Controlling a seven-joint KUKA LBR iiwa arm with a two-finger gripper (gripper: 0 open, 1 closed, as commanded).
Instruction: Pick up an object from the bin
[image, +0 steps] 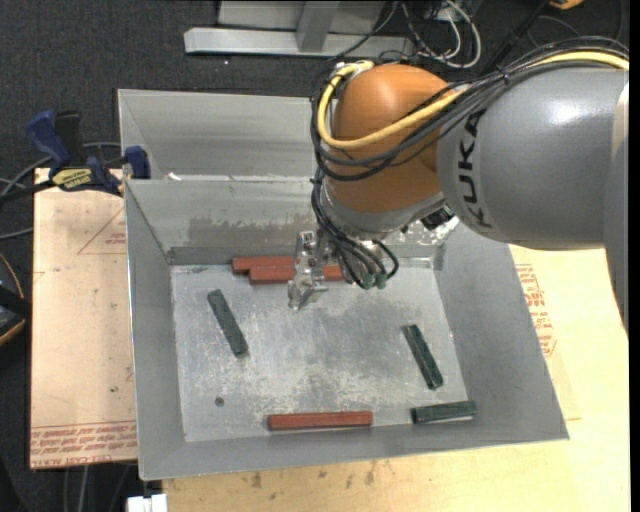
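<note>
My gripper (303, 290) hangs over the back middle of the bin, its metal fingers pointing down just in front of two red-brown bars (268, 268) that lie along the back wall. The fingertips stand close together and I see nothing between them. A dark green bar (227, 322) lies at an angle to the left of the gripper.
Another dark green bar (422, 356) lies at the right, a short dark green block (443, 411) at the front right, and a long red-brown bar (319, 421) along the front wall. The arm with its orange cover reaches in from the upper right.
</note>
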